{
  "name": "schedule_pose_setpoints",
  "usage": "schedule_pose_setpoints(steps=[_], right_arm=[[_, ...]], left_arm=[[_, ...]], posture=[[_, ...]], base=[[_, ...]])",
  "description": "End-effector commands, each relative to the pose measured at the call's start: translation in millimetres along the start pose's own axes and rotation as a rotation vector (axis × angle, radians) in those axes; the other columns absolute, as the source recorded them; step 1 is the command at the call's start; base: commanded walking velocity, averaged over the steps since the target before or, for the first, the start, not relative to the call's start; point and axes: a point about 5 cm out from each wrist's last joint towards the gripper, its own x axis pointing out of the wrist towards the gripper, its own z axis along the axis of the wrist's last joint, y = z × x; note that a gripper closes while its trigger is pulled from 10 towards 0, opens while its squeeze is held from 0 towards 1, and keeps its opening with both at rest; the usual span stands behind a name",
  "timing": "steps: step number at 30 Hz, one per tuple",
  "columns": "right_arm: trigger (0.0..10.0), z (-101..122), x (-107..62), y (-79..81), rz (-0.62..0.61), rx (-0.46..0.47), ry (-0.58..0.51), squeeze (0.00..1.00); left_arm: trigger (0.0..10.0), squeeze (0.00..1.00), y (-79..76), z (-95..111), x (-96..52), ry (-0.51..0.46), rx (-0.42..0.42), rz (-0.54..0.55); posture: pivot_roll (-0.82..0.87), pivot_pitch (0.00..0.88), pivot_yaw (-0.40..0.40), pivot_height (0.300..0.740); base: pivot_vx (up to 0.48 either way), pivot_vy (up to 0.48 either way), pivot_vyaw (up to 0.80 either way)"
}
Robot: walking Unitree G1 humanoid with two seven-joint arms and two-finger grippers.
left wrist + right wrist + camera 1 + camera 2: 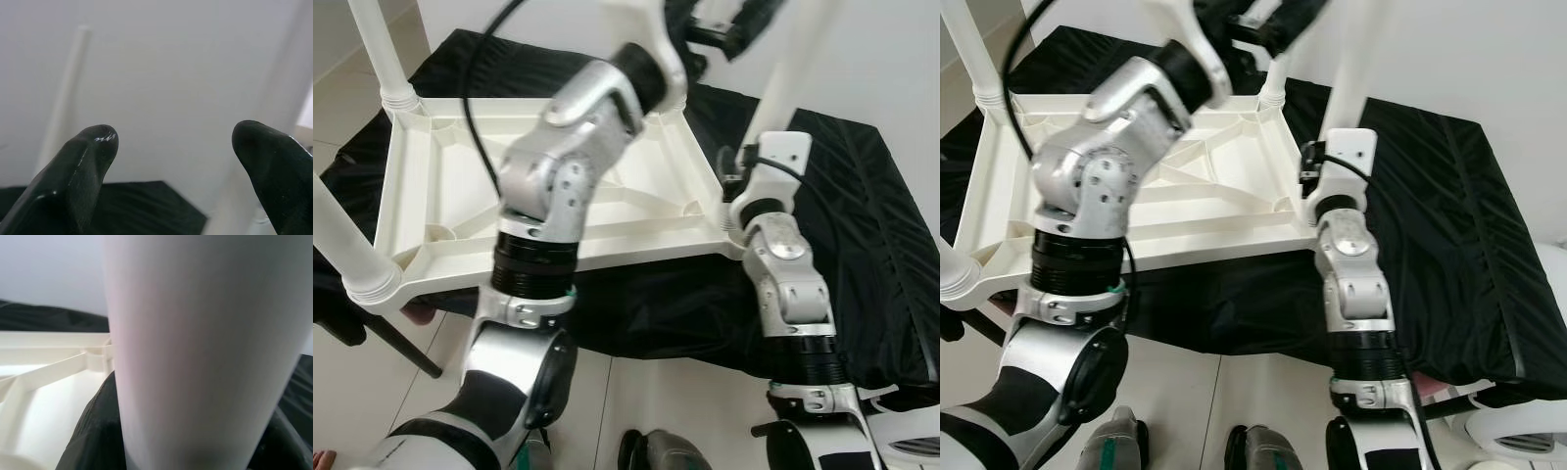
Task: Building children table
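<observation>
A white plastic table top [460, 186] lies upside down on a black cloth [862, 196], ribs showing. White legs stand up from its corners: far left [382, 49], near left [342, 245] and far right. My right gripper [739, 176] is at the near right corner, shut around a loose leg [195, 357], whose white tube sits between its black fingers [93, 431]. My left arm [558, 186] reaches up over the table. Its gripper [176, 142] is open in the air near the far right leg [1278, 73], holding nothing.
The black cloth covers a low platform that extends to the right of the table. A white wall [881, 49] stands close behind. Pale floor tiles [685, 401] and my feet [1263, 450] lie at the near edge. A dark slanted bar [401, 343] runs under the near left corner.
</observation>
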Motion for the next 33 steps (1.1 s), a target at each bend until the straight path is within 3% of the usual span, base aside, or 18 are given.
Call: schedule_pose_setpoints(steps=[1,3,5,13,17,21,22,23,24,30,32,33], right_arm=[[10.0,4,2.7,-6.7,-0.023,0.006,-0.019,0.0],[10.0,5,5.5,-21.7,-0.045,-0.022,-0.03,0.0],[10.0,5,5.5,-21.7,-0.045,-0.022,-0.03,0.0],[10.0,7,7.9,-36.3,-0.074,-0.046,-0.043,0.0],[10.0,8,8.8,-38.6,-0.09,-0.06,-0.057,0.0],[10.0,8,9.1,-38.8,-0.092,-0.06,-0.057,0.0],[10.0,7,9.6,-38.3,-0.084,-0.052,-0.054,0.0],[10.0,7,9.6,-38.3,-0.084,-0.052,-0.054,0.0],[10.0,7,10.1,-36.7,-0.064,-0.057,-0.058,0.0],[10.0,7,10.3,-35.7,-0.054,-0.061,-0.062,0.0],[10.0,7,10.8,-35.0,-0.046,-0.062,-0.065,0.0],[10.0,7,10.8,-35.0,-0.046,-0.062,-0.065,0.0]], left_arm=[[10.0,0.0,-3.0,-6,1.4,0.029,0.021,0.006],[10.0,0.0,3.6,-36,-8.5,0.142,0.097,0.071],[10.0,0.0,3.6,-36,-8.5,0.142,0.097,0.071],[10.0,0.0,2.3,-82,-22.5,0.306,0.167,0.042],[10.0,0.0,-4.8,-108,-28.0,0.412,0.298,-0.023],[10.0,0.0,-6.4,-112,-29.1,0.426,0.319,-0.034],[10.0,0.0,-13.3,-125,-30.8,0.463,0.354,-0.071],[10.0,0.0,-13.3,-125,-30.8,0.463,0.354,-0.071],[10.0,0.0,-30.6,-153,-32.9,0.541,0.403,-0.151],[10.0,0.0,-42.6,-170,-34.0,0.579,0.422,-0.213],[10.0,0.0,-58.0,-185,-33.7,0.614,0.435,-0.288],[10.0,0.0,-58.0,-185,-33.7,0.614,0.435,-0.288]], posture=[[0.03,0.044,-0.12,0.74],[0.03,0.04,-0.119,0.74],[0.03,0.04,-0.119,0.74],[0.03,0.034,-0.117,0.74],[0.03,0.03,-0.117,0.74],[0.03,0.03,-0.117,0.74],[0.03,0.027,-0.118,0.74],[0.03,0.027,-0.118,0.74],[0.03,0.018,-0.114,0.74],[0.03,0.017,-0.114,0.74],[0.03,0.021,-0.112,0.74],[0.03,0.021,-0.112,0.74]], base=[[0.0,0.0,0.0],[0.0,0.0,0.0],[0.0,0.0,0.0],[0.0,0.0,0.0],[0.0,0.0,0.0],[0.0,0.0,0.0],[0.0,0.0,0.0],[0.0,0.0,0.0],[0.0,0.0,0.0],[0.0,0.0,0.0],[0.0,0.0,0.0],[0.0,0.0,0.0]])
